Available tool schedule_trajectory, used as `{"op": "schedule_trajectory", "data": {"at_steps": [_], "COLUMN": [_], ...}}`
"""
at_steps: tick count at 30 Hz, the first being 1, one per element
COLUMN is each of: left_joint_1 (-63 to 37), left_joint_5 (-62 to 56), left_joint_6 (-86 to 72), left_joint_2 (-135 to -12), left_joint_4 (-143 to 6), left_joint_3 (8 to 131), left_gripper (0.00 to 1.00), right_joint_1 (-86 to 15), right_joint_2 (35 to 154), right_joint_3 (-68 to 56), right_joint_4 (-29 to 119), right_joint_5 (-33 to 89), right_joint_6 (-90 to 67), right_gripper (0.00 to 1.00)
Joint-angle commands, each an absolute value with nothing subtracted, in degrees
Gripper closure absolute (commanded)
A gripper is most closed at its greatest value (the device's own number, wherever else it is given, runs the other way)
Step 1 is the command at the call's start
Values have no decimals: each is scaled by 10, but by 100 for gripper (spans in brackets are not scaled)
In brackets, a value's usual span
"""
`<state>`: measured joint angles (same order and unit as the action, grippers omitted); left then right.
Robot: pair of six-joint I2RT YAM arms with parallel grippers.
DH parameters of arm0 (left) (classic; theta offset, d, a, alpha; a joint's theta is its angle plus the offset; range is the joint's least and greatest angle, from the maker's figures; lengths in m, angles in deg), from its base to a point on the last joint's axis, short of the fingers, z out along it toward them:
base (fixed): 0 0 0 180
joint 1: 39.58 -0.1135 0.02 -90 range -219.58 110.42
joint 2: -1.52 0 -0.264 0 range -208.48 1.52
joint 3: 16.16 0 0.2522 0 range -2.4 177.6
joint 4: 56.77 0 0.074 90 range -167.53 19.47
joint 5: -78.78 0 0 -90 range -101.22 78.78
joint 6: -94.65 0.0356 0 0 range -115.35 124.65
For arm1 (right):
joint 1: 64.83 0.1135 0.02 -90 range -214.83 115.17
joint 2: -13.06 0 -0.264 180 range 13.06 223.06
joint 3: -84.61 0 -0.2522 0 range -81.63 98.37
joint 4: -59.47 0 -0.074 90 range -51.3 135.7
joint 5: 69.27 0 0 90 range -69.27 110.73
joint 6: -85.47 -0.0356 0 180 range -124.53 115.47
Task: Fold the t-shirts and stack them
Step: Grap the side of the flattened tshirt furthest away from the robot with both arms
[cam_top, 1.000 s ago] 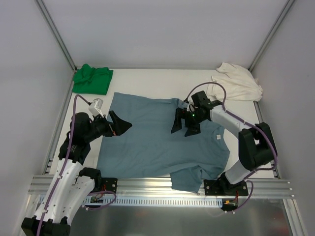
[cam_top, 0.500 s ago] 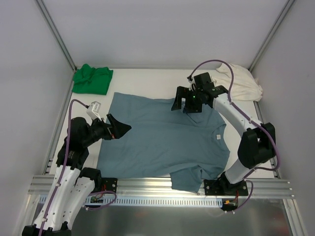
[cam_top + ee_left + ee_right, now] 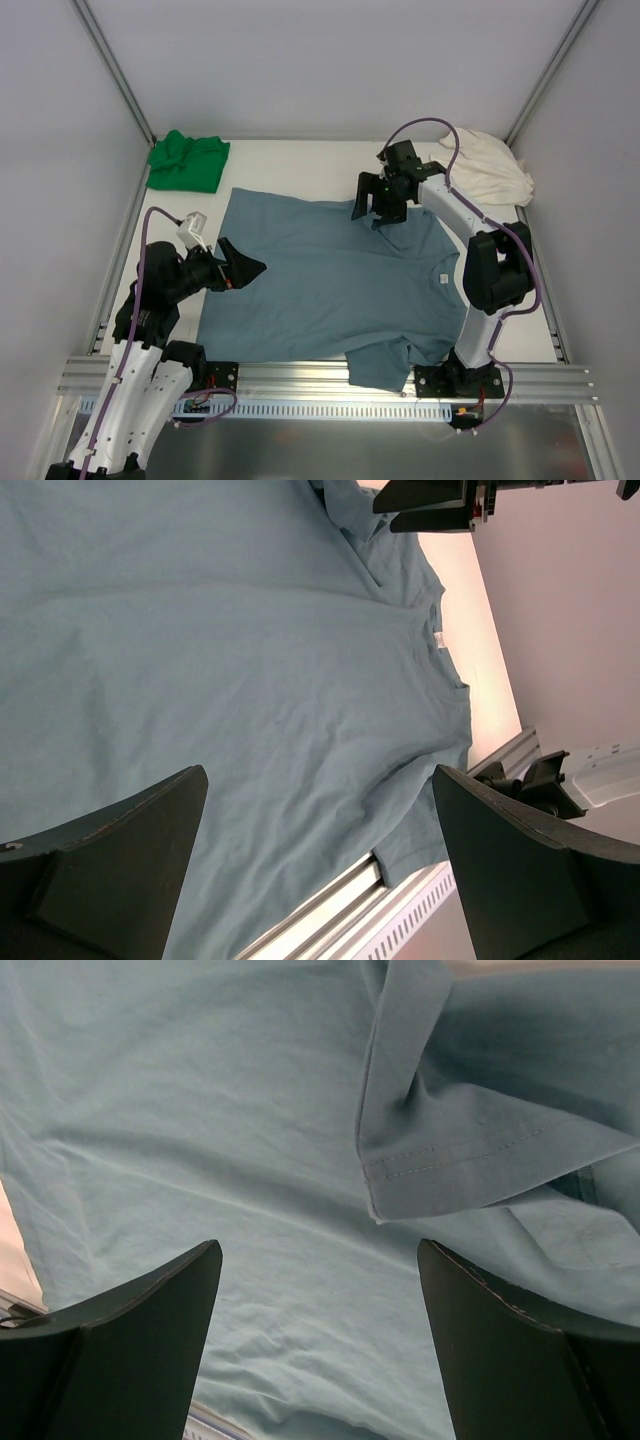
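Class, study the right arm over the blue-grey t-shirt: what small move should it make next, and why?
Probably lower the right gripper onto the sleeve and pinch its hem. The jaws stand open above it, and that sleeve lies folded over the blue-grey t-shirt, which is mostly spread flat.

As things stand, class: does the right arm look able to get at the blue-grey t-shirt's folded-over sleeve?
Probably yes. The right tool hangs open over the folded-over sleeve of the blue-grey t-shirt, with nothing between them.
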<state>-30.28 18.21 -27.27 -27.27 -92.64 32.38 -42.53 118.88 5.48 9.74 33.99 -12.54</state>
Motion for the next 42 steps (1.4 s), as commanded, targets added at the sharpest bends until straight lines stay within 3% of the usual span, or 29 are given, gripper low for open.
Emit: {"op": "schedule_trajectory", "data": {"at_steps": [1, 5, 8, 10, 11, 14, 30, 34, 36, 38, 42], "left_joint_1": [-303, -304, -303, -303, -303, -303, -303, -303, -304, -303, -303], "left_joint_5": [184, 177, 176, 174, 173, 170, 180, 176, 174, 171, 168], "left_joint_6": [-253, -252, -251, -251, -250, -247, -268, -263, -259, -257, -256], "left_joint_2": [-269, -260, -260, -259, -258, -255, -250, -248, -242, -237, -231], "left_joint_4": [-936, -939, -943, -946, -948, -954, -929, -938, -946, -951, -957], "left_joint_3": [342, 340, 342, 342, 345, 347, 316, 320, 320, 320, 315], "left_gripper": [1, 1, 1, 1, 1, 1, 1, 1, 2, 1, 1], "right_joint_1": [-430, -430, -431, -433, -432, -433, -356, -317, -293, -277, -263], "right_joint_2": [1196, 1205, 1217, 1225, 1233, 1249, 1204, 1237, 1252, 1250, 1204], "right_joint_3": [70, 74, 74, 73, 72, 77, 7, -6, -11, -31, -74], "right_joint_4": [98, 102, 110, 119, 123, 127, 169, 197, 207, 225, 251], "right_joint_5": [322, 322, 327, 329, 331, 342, 400, 406, 398, 396, 377], "right_joint_6": [-120, -123, -123, -123, -124, -128, -181, -205, -214, -227, -240], "right_gripper": [16, 17, 30, 48, 66, 98, 100, 87, 48, 1, 1]}}
